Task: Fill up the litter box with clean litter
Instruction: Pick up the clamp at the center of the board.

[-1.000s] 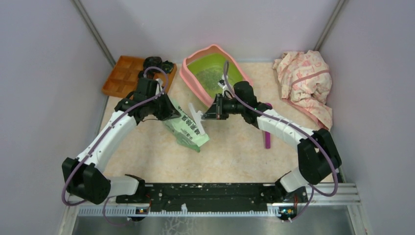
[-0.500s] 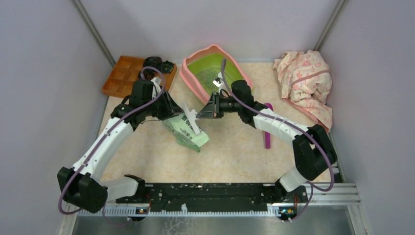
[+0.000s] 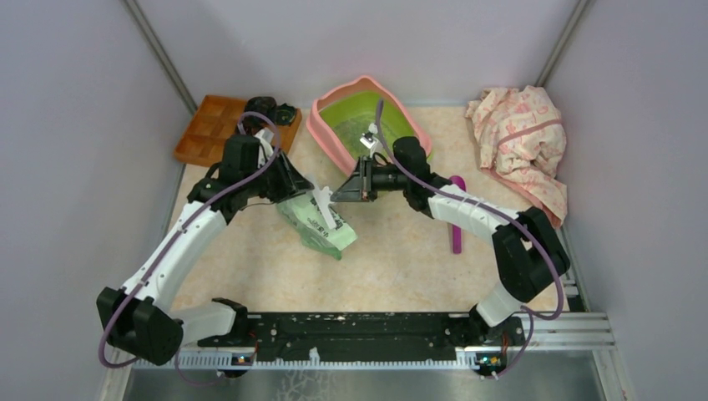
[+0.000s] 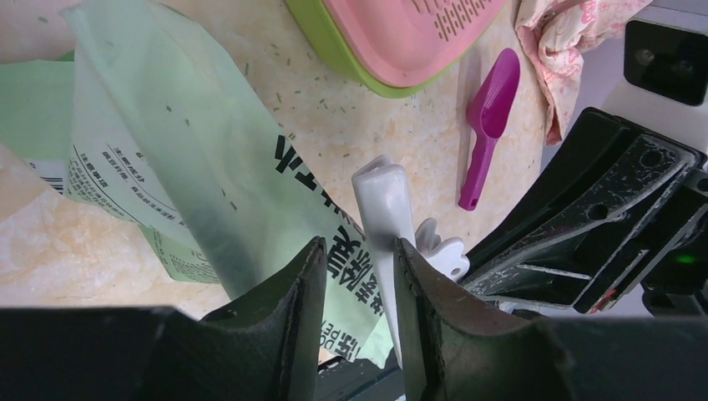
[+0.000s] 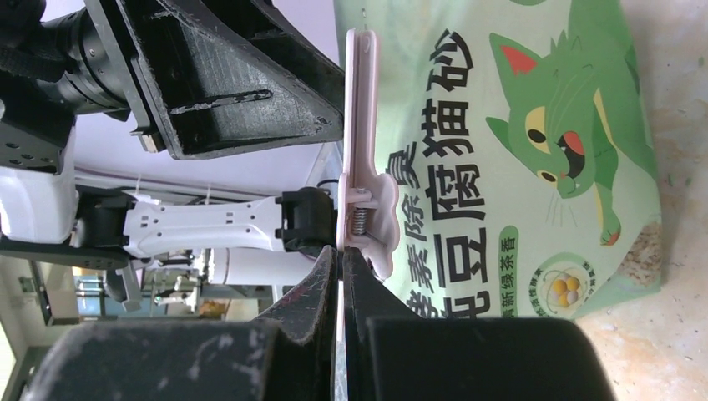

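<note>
While both grippers are gathered at the bag, the litter box [image 3: 317,127] is seen at the far middle of the table. It is a rounded lime green basin with a pink rim, and a thin speckled patch of litter [image 3: 361,129] is spread on its floor (its slotted pink grate is shown only in the left wrist view). The box is set beyond the fingers of both arms and is touched by neither.

The right gripper [image 5: 341,259] is pressed together on the handle of a white clip [image 5: 361,150], which is held over the pale green bag [image 5: 501,167]. The left gripper [image 4: 359,251] is held with its fingers slightly apart, with bag film and the clip between them. Whether anything is pinched there cannot be told.

Compared with a second ago, the right gripper and clip are found further left, just beside the left gripper, and the box is unmoved.
</note>
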`<state>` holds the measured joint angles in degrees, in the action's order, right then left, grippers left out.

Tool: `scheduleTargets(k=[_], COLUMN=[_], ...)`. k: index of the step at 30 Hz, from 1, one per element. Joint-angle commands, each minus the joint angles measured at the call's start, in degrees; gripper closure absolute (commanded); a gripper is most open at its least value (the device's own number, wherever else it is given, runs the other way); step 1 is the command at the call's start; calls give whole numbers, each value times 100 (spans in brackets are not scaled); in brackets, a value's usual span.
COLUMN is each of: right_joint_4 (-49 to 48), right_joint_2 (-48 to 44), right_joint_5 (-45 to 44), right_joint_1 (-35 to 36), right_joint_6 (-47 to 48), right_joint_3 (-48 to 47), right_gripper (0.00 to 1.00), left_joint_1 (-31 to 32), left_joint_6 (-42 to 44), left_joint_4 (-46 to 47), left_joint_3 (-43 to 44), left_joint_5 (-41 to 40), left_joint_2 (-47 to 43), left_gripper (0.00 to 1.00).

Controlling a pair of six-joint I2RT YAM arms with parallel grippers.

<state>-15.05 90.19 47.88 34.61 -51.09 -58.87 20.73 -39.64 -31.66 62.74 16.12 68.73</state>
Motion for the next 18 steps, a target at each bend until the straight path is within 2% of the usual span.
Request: scheduleTargets(k=[1,18], right_joint_4=[-1036,-2102], right_joint_2=[-28,231], right_joint_5=[359,783], right_joint_1=[125,170], right_joint_6=[-412,-1130], right_joint_3=[2,242], right_gripper=[100,100], left_joint_1=[-17,-18], left_joint_6=[-104,-406], left_joint_4=[309,616], left_joint_3=[8,-101], left_joint_5=[55,94], left_joint_2=[-235,-294], left_gripper=[59,59])
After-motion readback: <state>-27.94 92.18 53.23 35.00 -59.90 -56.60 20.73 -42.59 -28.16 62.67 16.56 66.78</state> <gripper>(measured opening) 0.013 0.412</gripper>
